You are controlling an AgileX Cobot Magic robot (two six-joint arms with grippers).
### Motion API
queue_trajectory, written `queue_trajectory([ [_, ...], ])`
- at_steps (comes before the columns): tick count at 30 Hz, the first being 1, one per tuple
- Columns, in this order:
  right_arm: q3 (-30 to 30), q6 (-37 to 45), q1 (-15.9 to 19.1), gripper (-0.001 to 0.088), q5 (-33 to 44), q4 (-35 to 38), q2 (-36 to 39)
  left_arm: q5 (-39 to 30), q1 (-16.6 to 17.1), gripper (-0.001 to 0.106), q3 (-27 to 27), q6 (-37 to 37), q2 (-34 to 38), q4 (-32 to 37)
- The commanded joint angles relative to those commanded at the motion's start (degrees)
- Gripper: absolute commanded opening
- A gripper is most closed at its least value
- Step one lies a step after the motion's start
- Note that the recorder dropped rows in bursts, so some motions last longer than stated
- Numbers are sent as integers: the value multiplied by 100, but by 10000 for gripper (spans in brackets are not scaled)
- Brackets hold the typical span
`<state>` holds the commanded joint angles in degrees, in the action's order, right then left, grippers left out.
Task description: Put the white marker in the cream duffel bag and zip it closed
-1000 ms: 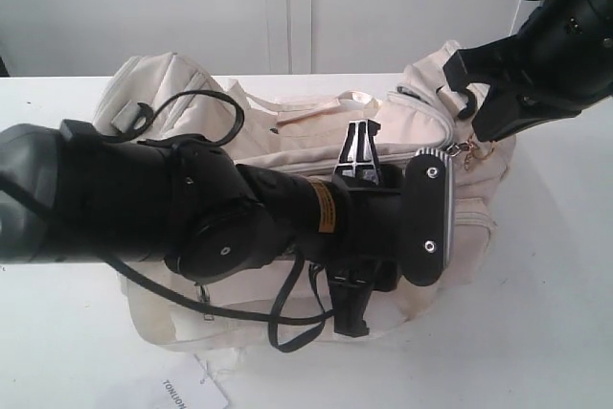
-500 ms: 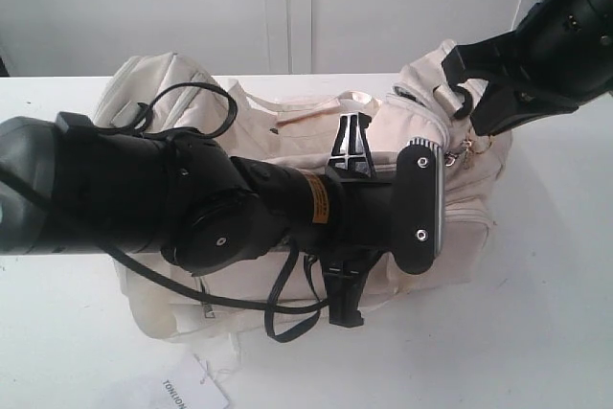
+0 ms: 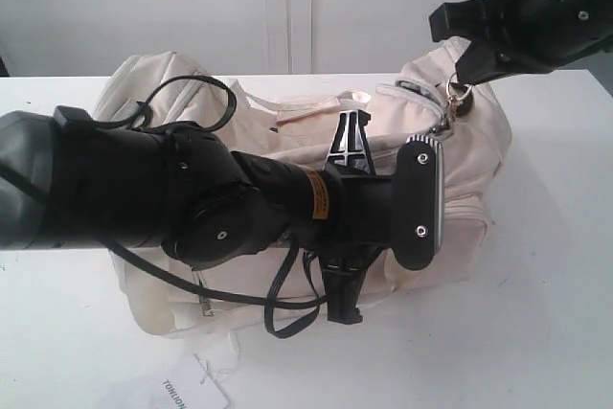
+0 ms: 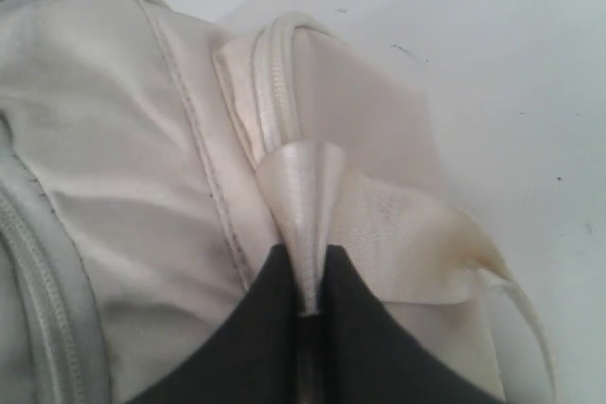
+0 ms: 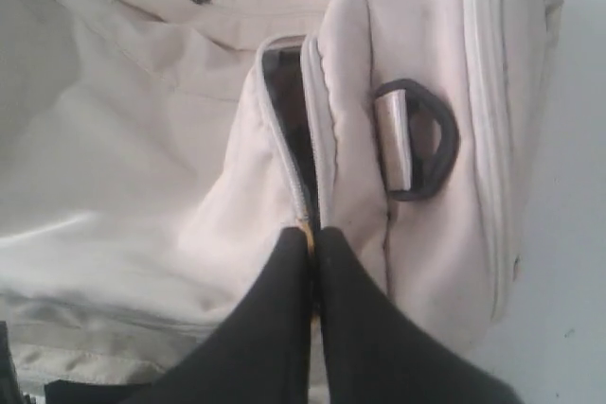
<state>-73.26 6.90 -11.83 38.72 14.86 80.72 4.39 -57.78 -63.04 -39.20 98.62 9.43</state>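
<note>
The cream duffel bag [image 3: 479, 150] lies across the white table, partly hidden under my left arm. My left gripper [image 4: 305, 267] is shut on a fold of the bag's pale webbing handle [image 4: 312, 186]. At the bag's right end, my right gripper [image 5: 312, 238] is shut on the gold zip pull [image 5: 305, 226]. In the exterior view the right gripper [image 3: 462, 79] holds that end raised, with the gold ring [image 3: 458, 101] hanging just below. Beyond the pull, the zip [image 5: 284, 92] shows a short dark gap. The white marker is hidden.
A black strap ring [image 5: 426, 139] sits on the bag's end panel beside the zip. A white paper tag [image 3: 187, 392] lies on the table [image 3: 556, 313] at the front left. My left arm [image 3: 144, 198] spans the bag, cables looping over it.
My right gripper has moved up and slightly left with the zip pull, lifting the bag's right end. The left arm stayed in place, still holding the handle.
</note>
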Motion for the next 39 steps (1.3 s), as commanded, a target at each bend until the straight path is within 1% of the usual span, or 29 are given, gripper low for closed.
queue_trajectory([
  [4, 0, 0, 0, 0, -291, -118, 0, 0, 0, 0, 0, 0, 0, 0],
  [6, 0, 0, 0, 0, -565, -288, 0, 0, 0, 0, 0, 0, 0, 0],
  [8, 0, 0, 0, 0, -841, -299, 0, -43, 0, 0, 0, 0, 0, 0],
  [16, 0, 0, 0, 0, -1289, -266, 408, -57, 0, 0, 0, 0, 0, 0],
  [19, 0, -125, 0, 0, -1552, -266, 522, -96, 0, 0, 0, 0, 0, 0],
  [26, 0, -218, 0, 0, -2172, -208, 733, -148, 0, 0, 0, 0, 0, 0],
  [34, 0, -265, 0, 0, -2707, -118, 852, -148, 0, 0, 0, 0, 0, 0],
  [36, 0, -447, -13, 0, -2749, 37, 918, -148, 0, 0, 0, 0, 0, 0],
  [39, 0, -460, -13, 0, -2825, 272, 1041, -148, 0, 0, 0, 0, 0, 0],
])
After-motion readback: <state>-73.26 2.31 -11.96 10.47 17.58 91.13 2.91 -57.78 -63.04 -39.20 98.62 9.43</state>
